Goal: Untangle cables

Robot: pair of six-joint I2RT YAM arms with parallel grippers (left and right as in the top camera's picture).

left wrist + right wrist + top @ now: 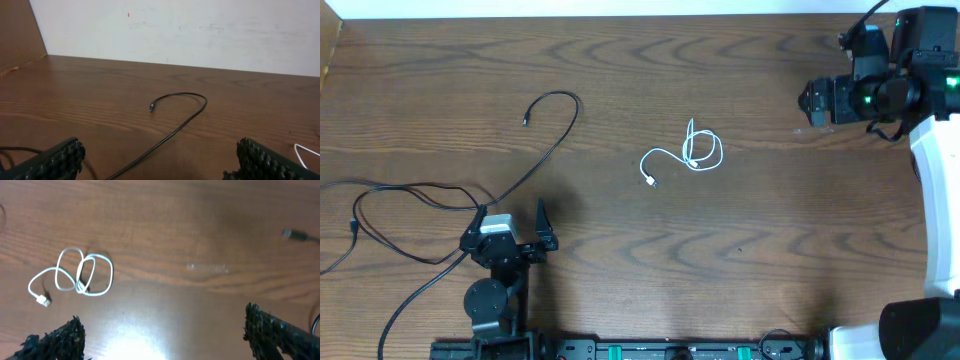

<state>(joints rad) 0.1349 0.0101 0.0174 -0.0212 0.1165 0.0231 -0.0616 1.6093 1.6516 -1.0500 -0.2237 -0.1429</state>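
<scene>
Both grippers stand spread wide and hold nothing. The short white cable (693,150) lies coiled near the middle of the table (770,250), at about 8 o'clock from the right gripper (162,332), well apart. A black cable (190,120) runs beneath the left gripper toward 1 o'clock.

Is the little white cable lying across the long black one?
No, the white cable sits curled by itself mid-table, with bare wood between it and the black cable.
</scene>
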